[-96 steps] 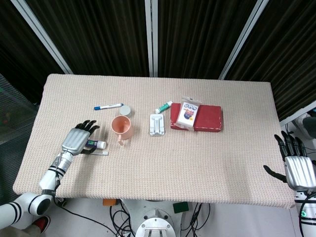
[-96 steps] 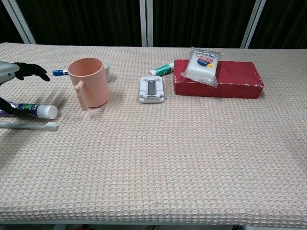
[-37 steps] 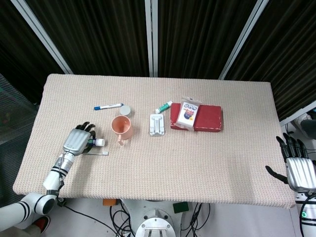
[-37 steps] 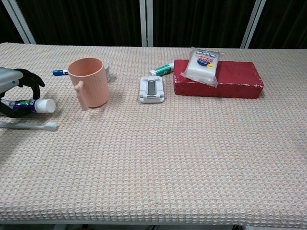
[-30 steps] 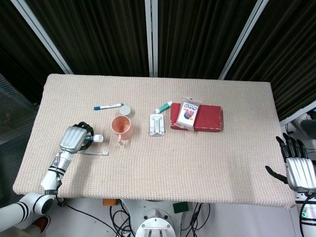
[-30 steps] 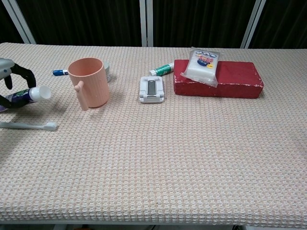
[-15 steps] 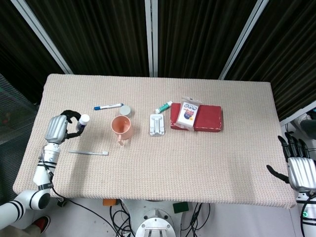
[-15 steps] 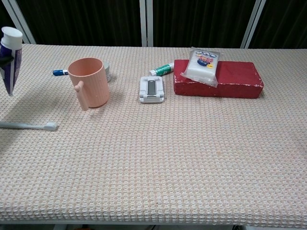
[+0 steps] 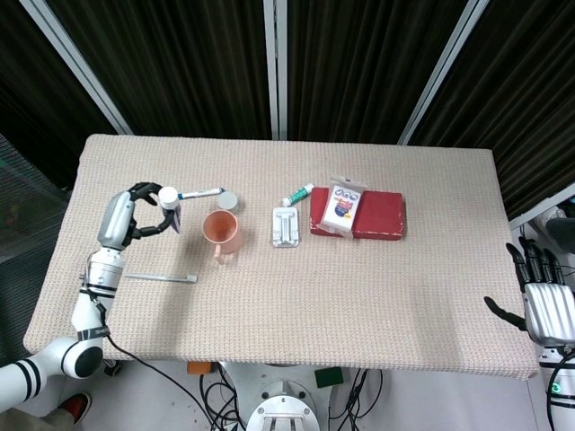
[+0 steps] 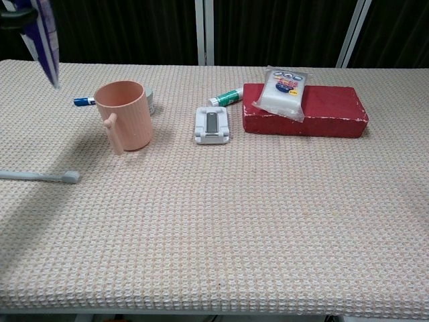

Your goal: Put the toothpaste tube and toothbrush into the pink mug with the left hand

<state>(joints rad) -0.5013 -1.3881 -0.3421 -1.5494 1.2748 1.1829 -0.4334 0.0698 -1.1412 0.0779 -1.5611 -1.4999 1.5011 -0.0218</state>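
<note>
My left hand [image 9: 124, 217] is raised above the table's left side and grips the toothpaste tube [image 9: 171, 208], white cap up. In the chest view the tube [image 10: 44, 37] hangs at the top left corner, its flat end pointing down, left of and above the pink mug [image 10: 124, 114]. The mug [image 9: 222, 231] stands upright with its handle towards me; the tube is just left of it. The toothbrush [image 9: 162, 277] lies flat on the cloth in front of the hand, also seen in the chest view [image 10: 40, 176]. My right hand [image 9: 546, 307] is open past the table's right front corner.
A blue marker [image 9: 198, 192] and a small grey cup [image 9: 227, 200] lie behind the mug. A white holder [image 9: 286, 226], a green-and-white tube [image 9: 298, 194] and a red box [image 9: 377, 215] with a white packet [image 9: 345, 202] on it sit mid-table.
The left hand closed on the toothpaste tube, lifted it off the cloth and carried it up and right towards the mug, turning it cap up. The toothbrush stayed in place.
</note>
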